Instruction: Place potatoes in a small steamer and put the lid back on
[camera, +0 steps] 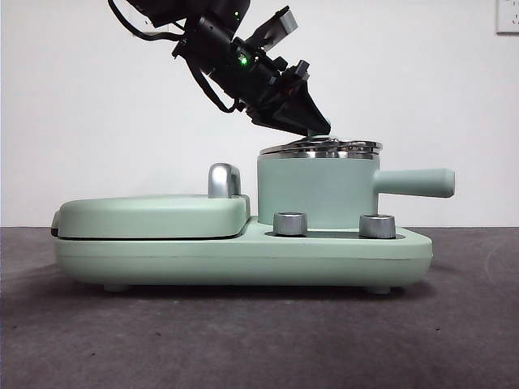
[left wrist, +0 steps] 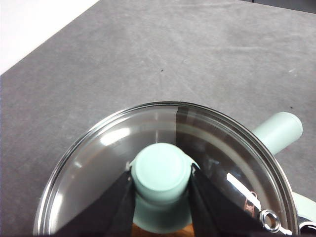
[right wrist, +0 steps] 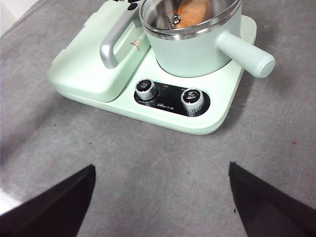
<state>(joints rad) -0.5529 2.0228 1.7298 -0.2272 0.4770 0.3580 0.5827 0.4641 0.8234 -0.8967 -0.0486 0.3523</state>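
— On the left, what have you got?
— Your left gripper (left wrist: 160, 197) pinches the lid (left wrist: 98, 163) knob, lid resting on the steamer (camera: 318, 194); potato (right wrist: 193, 11) inside.
— What's left?
— Let go. Right gripper (right wrist: 160, 197) waits, jaws wide.

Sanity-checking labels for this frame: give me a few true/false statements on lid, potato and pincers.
1. The left pincer is shut on the lid knob. True.
2. The potato lies on the table. False: it is inside the small steamer.
3. The right pincer holds the steamer's handle. False: it is open, back from the appliance.
4. The lid rests on or just above the steamer's rim. True.
5. The griddle cover is raised. False: it lies flat.
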